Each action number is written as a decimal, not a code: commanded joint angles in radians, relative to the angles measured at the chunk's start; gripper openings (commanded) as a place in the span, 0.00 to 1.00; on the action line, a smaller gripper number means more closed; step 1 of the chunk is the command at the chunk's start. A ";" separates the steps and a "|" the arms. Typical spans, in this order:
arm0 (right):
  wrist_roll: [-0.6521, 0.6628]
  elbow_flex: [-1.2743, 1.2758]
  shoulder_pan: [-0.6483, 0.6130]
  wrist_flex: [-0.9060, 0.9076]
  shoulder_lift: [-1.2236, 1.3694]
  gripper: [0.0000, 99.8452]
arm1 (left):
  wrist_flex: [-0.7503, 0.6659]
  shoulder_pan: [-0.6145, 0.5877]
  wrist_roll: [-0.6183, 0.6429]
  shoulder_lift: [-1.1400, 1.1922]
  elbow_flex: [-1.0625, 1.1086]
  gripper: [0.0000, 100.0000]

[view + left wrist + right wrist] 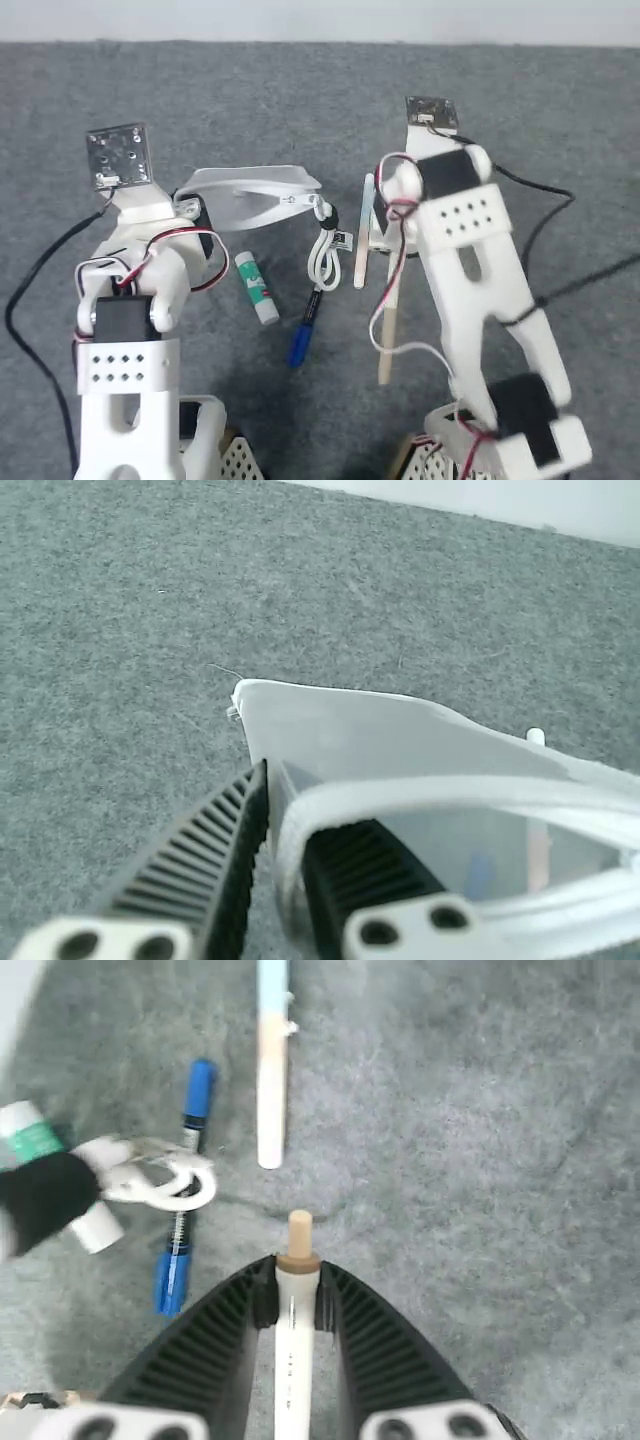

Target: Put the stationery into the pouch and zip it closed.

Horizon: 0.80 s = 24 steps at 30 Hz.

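Jaws of my left gripper (268, 780): closed narrow on the pouch (400, 735), one jaw outside the wall and the other inside the mouth, with the rim pinched between them. The pouch mouth stands open, and its pale wall is translucent enough to show dim shapes through it. Jaws of my right gripper (297, 1278): closed on the pencil (297, 1245), gripping it across the shaft, with the blunt end projecting just past the tips. I cannot tell whether that end touches the mat (560, 120). In the high view the pouch, its left end held up off the mat, is on the far side, between my two arms and closer to the left one. The glue stick (256, 287) lies on the mat just on the near side of the pouch, beside my left arm. The pen (305, 325), blue, lies to the right of the glue stick, near it but apart. The cable (322, 255), white and coiled in a loop, lies off the right end of the pouch, and its near end crosses the far end of the pen. The flat stick (362, 235) lies just to the right of the cable, close to my right arm. The pencil runs alongside it on the near side, under my right arm.
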 commanded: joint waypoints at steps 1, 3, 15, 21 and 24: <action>-0.006 -0.011 -0.048 0.031 -0.159 0.01 | -0.015 -0.008 0.017 -0.006 -0.005 0.01; -0.006 -0.011 -0.081 0.030 -0.220 0.01 | -0.015 -0.008 0.017 -0.006 -0.005 0.01; -0.011 -0.008 -0.225 -0.165 -0.516 0.01 | -0.017 -0.008 0.017 -0.006 -0.007 0.01; -0.011 -0.008 -0.225 -0.315 -0.562 0.01 | -0.017 -0.008 0.017 -0.006 -0.005 0.01; -0.011 -0.008 -0.246 -0.400 -0.565 0.01 | -0.017 -0.008 0.017 -0.006 -0.004 0.01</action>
